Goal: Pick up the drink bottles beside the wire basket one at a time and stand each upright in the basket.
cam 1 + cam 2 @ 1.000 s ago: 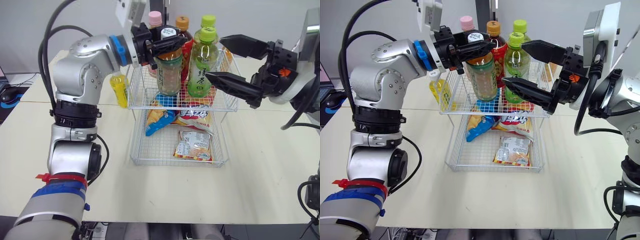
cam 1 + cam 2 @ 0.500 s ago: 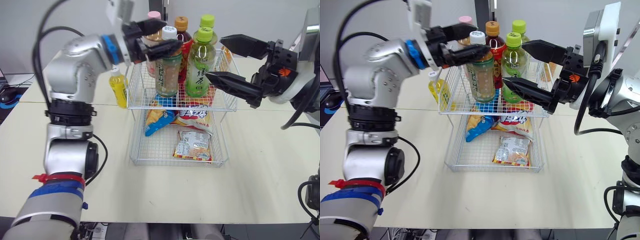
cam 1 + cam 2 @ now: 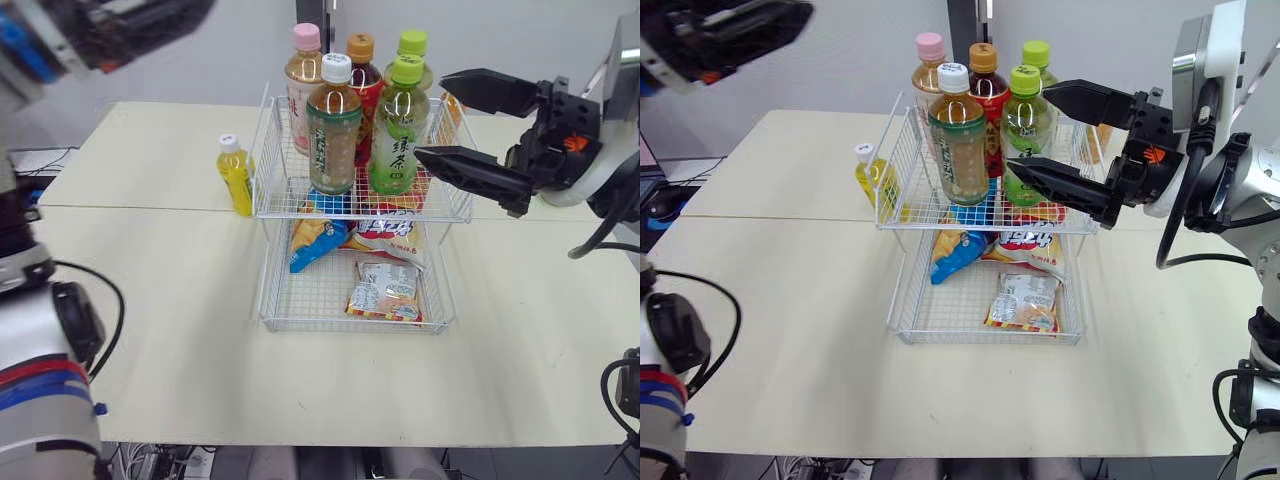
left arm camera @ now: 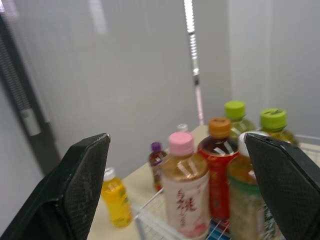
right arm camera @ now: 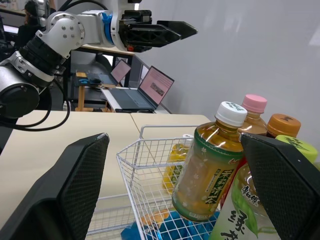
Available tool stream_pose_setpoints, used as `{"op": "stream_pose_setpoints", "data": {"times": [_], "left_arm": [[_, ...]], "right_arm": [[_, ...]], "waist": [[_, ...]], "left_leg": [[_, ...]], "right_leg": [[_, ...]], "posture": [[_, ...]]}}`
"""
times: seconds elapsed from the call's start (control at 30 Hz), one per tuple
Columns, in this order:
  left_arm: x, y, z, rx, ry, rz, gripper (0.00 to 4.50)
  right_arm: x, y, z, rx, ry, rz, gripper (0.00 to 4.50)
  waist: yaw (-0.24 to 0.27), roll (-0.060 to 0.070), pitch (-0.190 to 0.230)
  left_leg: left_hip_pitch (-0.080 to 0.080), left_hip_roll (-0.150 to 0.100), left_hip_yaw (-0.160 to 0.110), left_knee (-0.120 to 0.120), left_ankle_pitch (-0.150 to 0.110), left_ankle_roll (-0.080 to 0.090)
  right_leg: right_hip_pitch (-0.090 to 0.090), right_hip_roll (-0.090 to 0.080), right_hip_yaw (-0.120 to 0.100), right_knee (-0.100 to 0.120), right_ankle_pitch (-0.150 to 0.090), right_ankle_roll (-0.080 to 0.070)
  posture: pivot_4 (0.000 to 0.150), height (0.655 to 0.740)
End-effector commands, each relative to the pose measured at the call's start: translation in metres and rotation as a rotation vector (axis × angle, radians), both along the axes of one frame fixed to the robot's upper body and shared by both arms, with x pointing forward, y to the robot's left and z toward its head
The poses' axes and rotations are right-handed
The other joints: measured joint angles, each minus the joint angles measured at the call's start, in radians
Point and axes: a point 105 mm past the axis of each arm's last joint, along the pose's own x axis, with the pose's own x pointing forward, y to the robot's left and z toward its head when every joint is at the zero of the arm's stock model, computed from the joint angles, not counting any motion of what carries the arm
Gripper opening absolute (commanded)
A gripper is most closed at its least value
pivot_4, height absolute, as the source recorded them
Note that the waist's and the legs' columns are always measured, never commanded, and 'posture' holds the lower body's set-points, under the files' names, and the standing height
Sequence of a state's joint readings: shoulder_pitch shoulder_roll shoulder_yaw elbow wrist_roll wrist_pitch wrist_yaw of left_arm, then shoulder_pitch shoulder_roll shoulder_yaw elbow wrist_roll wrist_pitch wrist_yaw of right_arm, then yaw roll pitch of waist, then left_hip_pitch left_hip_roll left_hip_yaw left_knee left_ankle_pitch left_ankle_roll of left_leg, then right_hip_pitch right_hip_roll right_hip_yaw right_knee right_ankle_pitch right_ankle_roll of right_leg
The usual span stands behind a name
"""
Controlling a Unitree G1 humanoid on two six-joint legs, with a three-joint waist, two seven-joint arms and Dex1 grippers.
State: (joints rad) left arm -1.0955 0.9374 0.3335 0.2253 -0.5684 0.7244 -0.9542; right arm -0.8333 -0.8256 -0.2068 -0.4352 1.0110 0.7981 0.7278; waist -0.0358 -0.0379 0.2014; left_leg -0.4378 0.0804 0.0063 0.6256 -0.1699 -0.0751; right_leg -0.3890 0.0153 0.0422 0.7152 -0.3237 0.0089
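Looking from your side outward: foil snack packets (image 3: 385, 290) lie in the bottom tier of the white two-tier wire basket (image 3: 320, 292), and five plastic drink bottles (image 3: 334, 135) stand upright up top. A small yellow plastic bottle (image 3: 237, 175) stands on the beige tabletop (image 3: 150, 330) just left of it. Your right gripper (image 3: 432, 117) is spread beside the green-capped bottle (image 3: 398, 130), and your left gripper (image 4: 177, 145) is spread too, up high.

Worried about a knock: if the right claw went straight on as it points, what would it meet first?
Probably the front green-capped bottle in the basket; the open right claw points at it, though depth is unclear.
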Motion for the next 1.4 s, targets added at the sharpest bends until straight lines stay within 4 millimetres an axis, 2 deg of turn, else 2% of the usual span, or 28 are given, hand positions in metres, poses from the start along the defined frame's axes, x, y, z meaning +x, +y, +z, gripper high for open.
{"op": "stream_pose_setpoints", "data": {"times": [0.03,0.1,0.2,0.23,0.33,0.4,0.57,0.7,0.8,0.93,1.2,1.4], "left_arm": [[-0.011,0.035,-0.017,-0.066,0.007,0.132,4.47],[-0.015,0.050,-0.034,-0.094,0.038,0.187,4.47],[-0.019,0.064,-0.080,-0.088,0.125,0.275,4.47],[-0.022,0.067,-0.098,-0.075,0.153,0.301,4.47],[-0.032,0.071,-0.132,-0.057,0.185,0.365,4.47],[-0.039,0.072,-0.146,-0.074,0.174,0.411,4.47],[-0.048,0.080,-0.161,-0.125,0.139,0.544,4.47],[-0.054,0.076,-0.181,-0.137,0.180,0.573,4.47],[-0.055,0.068,-0.188,-0.143,0.205,0.554,4.47],[-0.051,0.059,-0.186,-0.150,0.211,0.523,4.47],[-0.027,0.041,-0.170,-0.151,0.174,0.437,4.47],[-0.008,0.027,-0.166,-0.152,0.162,0.373,4.47]], "right_arm": [[-0.007,0.007,0.003,-0.028,-0.010,0.062,4.50],[-0.006,0.010,0.000,-0.040,0.007,0.082,4.50],[-0.004,0.017,-0.005,-0.051,0.023,0.109,4.50],[-0.003,0.019,-0.006,-0.059,0.022,0.114,4.50],[0.002,0.022,-0.008,-0.069,0.019,0.116,4.50],[0.004,0.024,-0.010,-0.076,0.022,0.123,4.50],[0.003,0.029,-0.011,-0.078,0.030,0.155,4.50],[0.002,0.033,-0.012,-0.081,0.037,0.178,4.50],[0.001,0.033,-0.013,-0.082,0.035,0.180,4.50],[-0.004,0.031,-0.013,-0.083,0.031,0.182,4.50],[-0.005,0.028,-0.009,-0.068,0.008,0.140,4.50],[-0.010,0.031,-0.009,-0.045,-0.011,0.108,4.50]], "waist": [[0.000,0.001,0.000],[-0.002,0.000,0.000],[-0.003,-0.001,0.000],[-0.002,-0.001,0.000],[0.001,-0.001,0.000],[0.004,-0.001,-0.001],[0.008,-0.002,-0.001],[0.005,-0.002,-0.001],[0.005,-0.002,-0.001],[0.005,-0.002,-0.001],[0.006,-0.002,-0.001],[0.004,-0.002,-0.001]], "left_leg": [[0.000,0.000,0.000,0.000,0.000,0.000],[0.002,0.000,0.003,-0.001,0.000,0.000],[0.001,0.001,0.002,0.000,0.000,0.000],[0.001,0.001,0.002,0.000,0.000,0.000],[0.001,0.001,0.002,-0.001,0.000,0.000],[0.001,0.001,0.002,-0.001,0.000,0.000],[0.001,0.000,0.001,0.000,0.000,0.000],[0.002,0.000,0.002,-0.001,0.000,0.000],[0.002,0.001,0.002,-0.001,0.000,0.000],[0.002,0.000,0.002,-0.001,0.000,0.000],[0.002,0.000,0.001,-0.001,0.000,0.000],[0.002,0.000,0.002,-0.001,0.000,0.000]], "right_leg": [[0.000,0.000,0.000,0.000,0.000,0.000],[0.001,-0.001,0.002,0.000,0.000,0.000],[0.000,-0.001,0.002,0.000,0.000,0.000],[0.000,-0.001,0.001,0.000,0.000,0.000],[0.000,-0.002,0.002,0.000,0.000,0.000],[0.000,-0.003,0.002,0.000,0.000,0.000],[0.001,-0.003,0.002,0.000,0.000,0.000],[0.001,-0.002,0.002,0.000,0.000,0.000],[0.001,-0.002,0.002,0.000,0.000,0.000],[0.001,-0.002,0.002,0.000,0.000,0.000],[0.001,-0.001,0.002,0.000,0.000,0.000],[0.001,-0.001,0.002,0.000,0.000,0.000]], "posture": [[0.150,0.7400],[0.150,0.7400],[0.150,0.7400],[0.150,0.7400],[0.150,0.7400],[0.150,0.7400],[0.150,0.7400],[0.150,0.7400],[0.150,0.7400],[0.150,0.7400],[0.150,0.7400],[0.150,0.7400]]}}
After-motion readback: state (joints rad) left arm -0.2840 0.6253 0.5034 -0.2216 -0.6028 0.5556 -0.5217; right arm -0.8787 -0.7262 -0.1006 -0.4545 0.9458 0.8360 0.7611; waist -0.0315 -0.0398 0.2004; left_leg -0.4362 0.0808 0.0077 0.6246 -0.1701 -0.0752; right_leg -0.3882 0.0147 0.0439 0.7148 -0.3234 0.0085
